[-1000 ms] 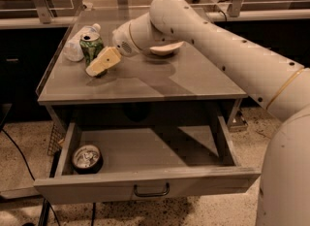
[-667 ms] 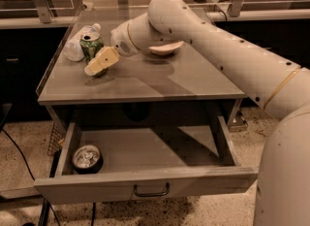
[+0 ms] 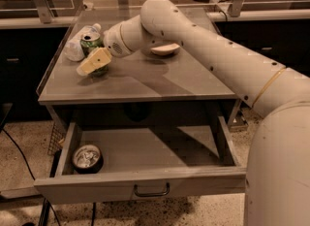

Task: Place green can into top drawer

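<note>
The green can (image 3: 90,42) stands upright at the back left of the grey tabletop (image 3: 145,82). My gripper (image 3: 93,62) reaches in from the right and sits just in front of the can, covering its lower part. I cannot tell whether it touches the can. The top drawer (image 3: 193,180) is pulled out below the tabletop, with its dark bar handle (image 3: 151,190) at the centre of the front panel.
A short dark can with a silver top (image 3: 87,158) stands in the drawer's left front corner. A clear plastic bottle (image 3: 76,44) lies just left of the green can. A white bowl (image 3: 165,50) sits behind my arm. My arm crosses the right side of the view.
My gripper has moved a little to the left, closer over the green can. The can and the drawer have not moved.
</note>
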`<state>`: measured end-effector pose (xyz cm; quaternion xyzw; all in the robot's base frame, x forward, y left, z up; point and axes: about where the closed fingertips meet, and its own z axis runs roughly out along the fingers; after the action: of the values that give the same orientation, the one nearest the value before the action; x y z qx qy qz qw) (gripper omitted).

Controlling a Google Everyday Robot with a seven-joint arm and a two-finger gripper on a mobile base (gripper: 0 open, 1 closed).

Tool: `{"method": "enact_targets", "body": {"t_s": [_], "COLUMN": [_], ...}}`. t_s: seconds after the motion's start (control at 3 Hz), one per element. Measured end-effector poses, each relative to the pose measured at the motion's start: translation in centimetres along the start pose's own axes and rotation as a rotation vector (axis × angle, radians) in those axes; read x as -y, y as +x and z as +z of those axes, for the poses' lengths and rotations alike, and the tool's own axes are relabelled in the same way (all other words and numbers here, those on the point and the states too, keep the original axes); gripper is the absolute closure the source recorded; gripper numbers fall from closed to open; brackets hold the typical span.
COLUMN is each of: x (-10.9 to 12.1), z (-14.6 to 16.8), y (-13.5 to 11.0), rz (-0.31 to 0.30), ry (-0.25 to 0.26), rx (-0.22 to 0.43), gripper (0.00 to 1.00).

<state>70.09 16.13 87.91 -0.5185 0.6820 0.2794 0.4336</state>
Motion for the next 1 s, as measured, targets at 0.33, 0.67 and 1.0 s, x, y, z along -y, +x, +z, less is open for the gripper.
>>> {"method": "enact_targets", "body": {"t_s": [0.33, 0.67, 1.0], "x": [0.00, 0.00, -0.01], "z": [0.00, 0.01, 0.01], "y": [0.00, 0.00, 0.00], "rz": [0.000, 0.000, 0.000], "ry": [0.000, 0.000, 0.000], "rx": [0.000, 0.000, 0.000], "gripper": [0.19, 0.50, 0.73]}}
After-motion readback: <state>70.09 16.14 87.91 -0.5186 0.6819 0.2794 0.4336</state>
